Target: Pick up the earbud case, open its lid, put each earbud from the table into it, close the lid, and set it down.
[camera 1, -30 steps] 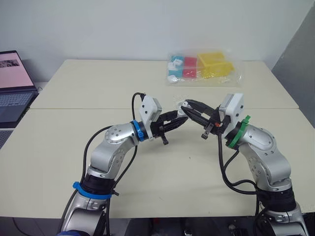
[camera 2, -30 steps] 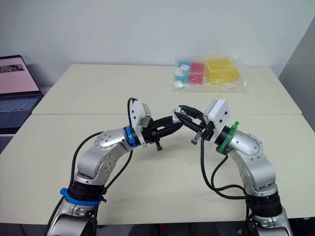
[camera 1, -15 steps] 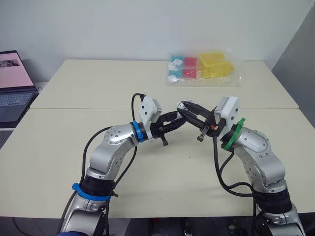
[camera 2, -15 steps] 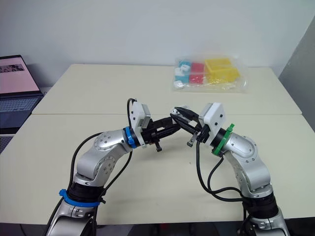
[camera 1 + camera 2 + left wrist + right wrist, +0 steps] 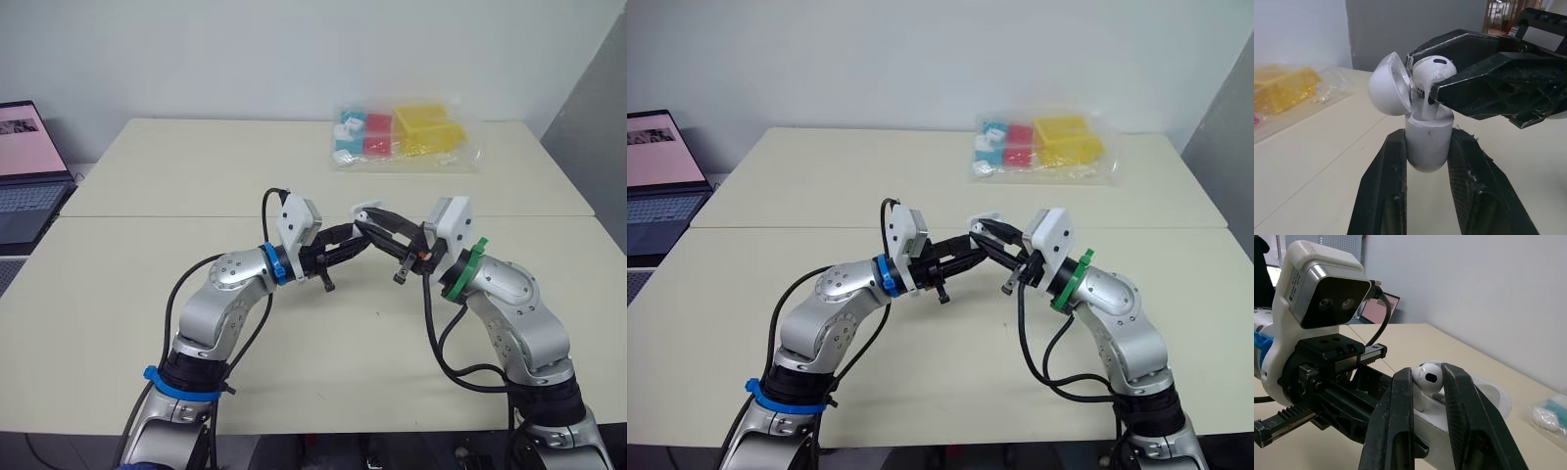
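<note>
The right tool [image 5: 1426, 377] is closed narrowly on 1 white earbud [image 5: 1432, 68], pinching its rounded head between the 2 black fingers [image 5: 1400, 411]. The stem points down into the case [image 5: 1427, 147], and part of it already sits inside the opening. The left tool [image 5: 348, 238] grips the case by its lower body, 1 finger on each side, and holds it upright. The lid [image 5: 1386, 83] is swung back and stands open just beside the earbud's head.

Both tools meet in the air over the middle of the bench [image 5: 147, 176], clear of its surface.

Compared with 1 second ago, the right arm has come in toward the left one and dropped slightly. This has brought the earbud from just beside the case to directly over its slot. The left tool and the case have hardly moved.

I judge that the insertion is under way but not finished, because the head still stands above the rim. It probably needs a short straight push down before release. The right tool hides the rest of the opening, so I cannot tell whether another earbud is already seated.

A clear bag of coloured blocks [image 5: 407, 137] lies near the far right corner. A laptop [image 5: 24, 171] sits beyond the left edge.
</note>
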`<state>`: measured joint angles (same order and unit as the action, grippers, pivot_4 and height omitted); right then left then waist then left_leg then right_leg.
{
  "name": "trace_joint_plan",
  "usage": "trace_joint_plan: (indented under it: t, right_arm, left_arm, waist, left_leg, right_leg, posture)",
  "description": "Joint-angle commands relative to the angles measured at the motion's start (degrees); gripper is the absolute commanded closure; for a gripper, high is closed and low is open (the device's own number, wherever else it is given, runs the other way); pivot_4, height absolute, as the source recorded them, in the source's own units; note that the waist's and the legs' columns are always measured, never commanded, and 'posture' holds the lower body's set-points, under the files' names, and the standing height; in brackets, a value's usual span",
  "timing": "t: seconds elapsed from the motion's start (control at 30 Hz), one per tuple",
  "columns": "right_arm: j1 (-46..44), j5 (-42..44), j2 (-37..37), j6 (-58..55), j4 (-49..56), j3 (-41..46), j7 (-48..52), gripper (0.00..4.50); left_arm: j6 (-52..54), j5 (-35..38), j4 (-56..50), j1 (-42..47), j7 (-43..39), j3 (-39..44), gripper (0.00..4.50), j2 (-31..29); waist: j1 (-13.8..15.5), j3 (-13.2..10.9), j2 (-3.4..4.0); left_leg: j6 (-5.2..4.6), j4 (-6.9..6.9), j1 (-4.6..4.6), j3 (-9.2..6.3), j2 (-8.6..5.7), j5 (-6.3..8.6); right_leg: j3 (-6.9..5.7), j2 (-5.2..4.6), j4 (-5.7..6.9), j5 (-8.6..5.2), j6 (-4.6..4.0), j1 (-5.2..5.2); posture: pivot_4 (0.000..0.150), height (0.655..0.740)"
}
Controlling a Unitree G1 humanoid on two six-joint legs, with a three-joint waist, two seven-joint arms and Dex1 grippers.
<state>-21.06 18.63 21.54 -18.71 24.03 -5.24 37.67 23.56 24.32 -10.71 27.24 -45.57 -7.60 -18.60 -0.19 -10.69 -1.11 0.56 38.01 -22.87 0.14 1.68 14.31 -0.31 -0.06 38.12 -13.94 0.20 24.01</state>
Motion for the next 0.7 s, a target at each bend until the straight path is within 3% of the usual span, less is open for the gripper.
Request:
trace_joint_plan:
  t: [0.03,0.37,0.7]
  right_arm:
    - [0.3,0.6,0.4,-1.3,1.3,-0.1,-0.4,4.03]
    - [0.0,0.9,2.1,-2.2,2.3,0.6,-0.7,0.59]
    - [1.3,5.9,7.0,-4.2,7.6,6.7,1.5,0.54]
  left_arm:
    - [-0.9,1.0,-3.1,0.6,0.1,0.6,3.72,0.5]
    - [-0.9,1.3,-3.3,0.5,0.4,0.6,3.72,0.4]
    - [-1.1,1.1,-3.3,-0.2,0.5,0.7,3.72,0.2]
  waist:
    - [0.0,0.0,0.0]
    - [0.0,0.0,0.0]
    - [0.0,0.0,0.0]
  left_leg:
    - [0.0,0.0,0.0,0.0,0.0,0.0]
    - [0.0,0.0,0.0,0.0,-0.01,0.0]
    - [0.0,-0.01,-0.02,0.0,0.0,0.0]
  right_leg:
    - [-0.01,0.0,0.0,0.0,0.0,0.0]
    - [-0.01,0.0,-0.01,0.0,0.0,0.0]
    - [-0.01,-0.01,-0.03,0.0,0.0,0.0]
  posture:
    - [0.15,0.74]
    - [0.15,0.74]
    - [0.15,0.74]
